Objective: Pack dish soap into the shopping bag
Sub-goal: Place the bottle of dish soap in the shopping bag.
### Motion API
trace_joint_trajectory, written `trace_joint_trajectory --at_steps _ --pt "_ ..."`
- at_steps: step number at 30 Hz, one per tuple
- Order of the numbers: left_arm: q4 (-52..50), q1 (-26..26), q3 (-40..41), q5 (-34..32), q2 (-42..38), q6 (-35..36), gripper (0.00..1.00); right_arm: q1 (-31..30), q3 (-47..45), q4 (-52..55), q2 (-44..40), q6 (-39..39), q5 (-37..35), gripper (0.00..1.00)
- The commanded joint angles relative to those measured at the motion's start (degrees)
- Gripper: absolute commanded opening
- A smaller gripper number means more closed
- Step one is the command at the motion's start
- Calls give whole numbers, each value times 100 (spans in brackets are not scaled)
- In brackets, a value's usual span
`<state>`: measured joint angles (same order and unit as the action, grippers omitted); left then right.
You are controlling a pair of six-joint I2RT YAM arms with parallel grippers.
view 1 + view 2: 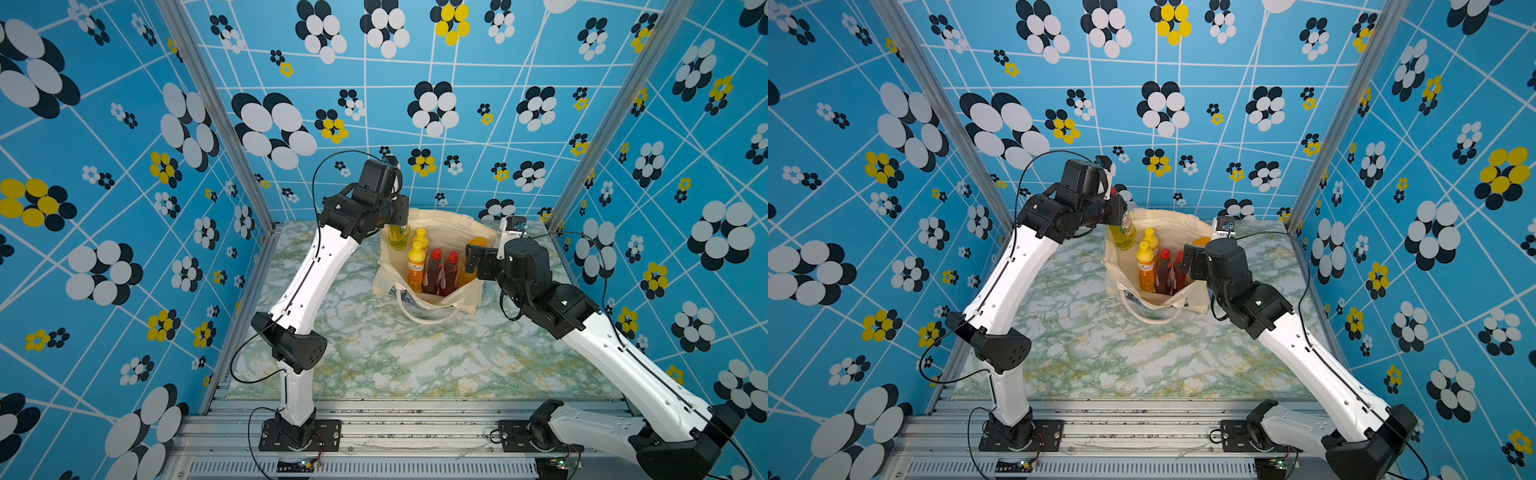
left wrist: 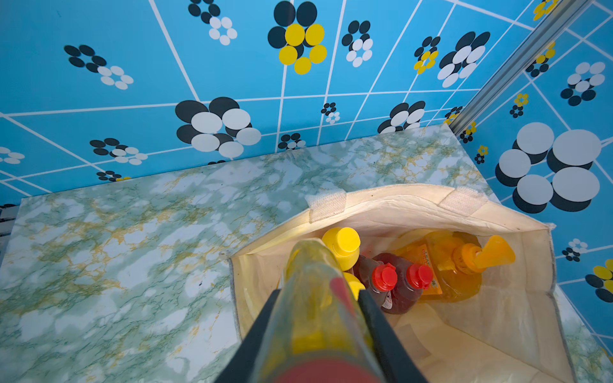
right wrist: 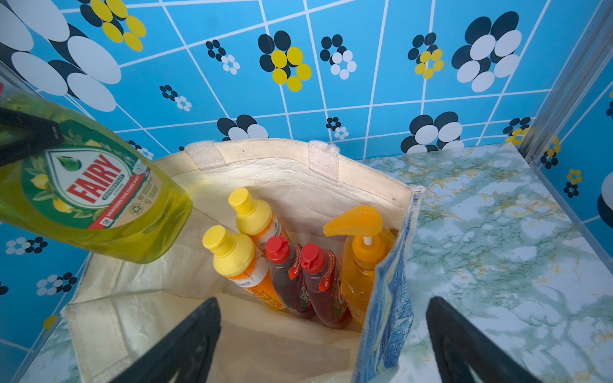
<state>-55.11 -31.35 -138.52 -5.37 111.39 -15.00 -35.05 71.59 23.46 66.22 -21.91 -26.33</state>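
Observation:
The cream shopping bag (image 1: 449,220) (image 3: 265,165) stands open at the back middle of the table. Inside it stand two yellow-capped orange bottles (image 3: 232,252), two red-capped dark red bottles (image 3: 288,275) and the big orange pump bottle (image 3: 361,252). My left gripper (image 2: 320,293) is shut on the olive-green dish soap bottle (image 1: 399,237) (image 3: 93,199), which hangs tilted over the bag's left rim, base towards the opening. My right gripper (image 3: 323,301) is open and straddles the bag's blue-printed right wall (image 3: 388,298), one finger inside and one outside.
The bag's loop handle (image 1: 424,316) hangs over its front onto the marble-patterned table (image 1: 395,357). Blue flowered walls with aluminium posts (image 1: 598,166) close in the back and sides. Both arm bases sit on the metal rail (image 1: 415,432) at the front.

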Motion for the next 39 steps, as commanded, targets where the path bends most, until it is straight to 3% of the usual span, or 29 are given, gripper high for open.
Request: trace_joint_trajectory --at_steps 1,26,39 --pt "496 -46 -321 -123 17 -39 0 52 -101 49 -91 -32 -125 99" --pt "842 -141 385 -603 708 -129 0 77 -211 -17 -82 -85 -75 99" --pt "1773 -161 1789 -725 357 -109 0 84 -212 -17 -38 -85 -40 99"
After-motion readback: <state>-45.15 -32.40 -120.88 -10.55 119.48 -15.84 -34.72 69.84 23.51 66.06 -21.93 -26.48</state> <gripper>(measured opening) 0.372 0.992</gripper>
